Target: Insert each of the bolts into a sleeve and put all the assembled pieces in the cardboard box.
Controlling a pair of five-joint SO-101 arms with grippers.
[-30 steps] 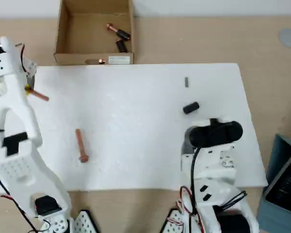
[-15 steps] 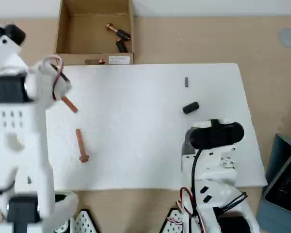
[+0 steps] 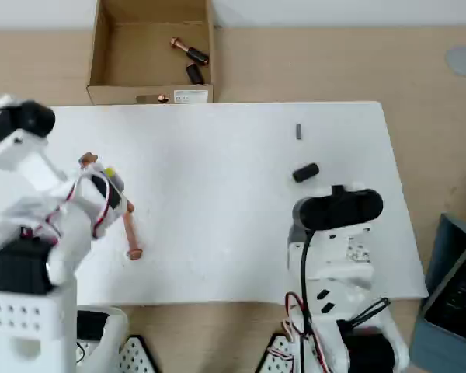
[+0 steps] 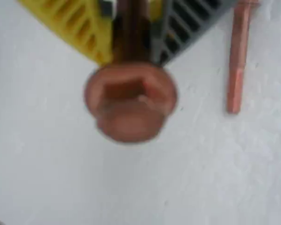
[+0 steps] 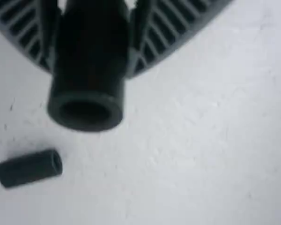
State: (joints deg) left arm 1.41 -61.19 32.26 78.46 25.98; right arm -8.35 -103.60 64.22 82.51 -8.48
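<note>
My left gripper (image 3: 101,183) is shut on a copper bolt (image 3: 88,160) over the left part of the white mat (image 3: 217,256). In the left wrist view the bolt's head (image 4: 130,101) points at the camera, its shank clamped by the left gripper (image 4: 131,51). A second bolt (image 3: 130,233) (image 4: 238,56) lies flat on the mat just beside it. My right gripper (image 5: 91,65) is shut on a black sleeve (image 5: 86,70), open end outward, low over the mat. A loose black sleeve (image 3: 305,172) (image 5: 30,167) lies close by.
The cardboard box (image 3: 98,54) stands at the back left, holding a bolt-and-sleeve piece (image 3: 190,52) and a black sleeve (image 3: 194,74). Another copper bolt (image 3: 157,99) lies against its front wall. A small grey pin (image 3: 298,131) rests on the mat. The right arm (image 3: 338,210) stands mid-right.
The left arm has swung in from the table's far left edge, over the mat and nearer the front, carrying its bolt to beside the lying bolt. The right arm has barely moved.
</note>
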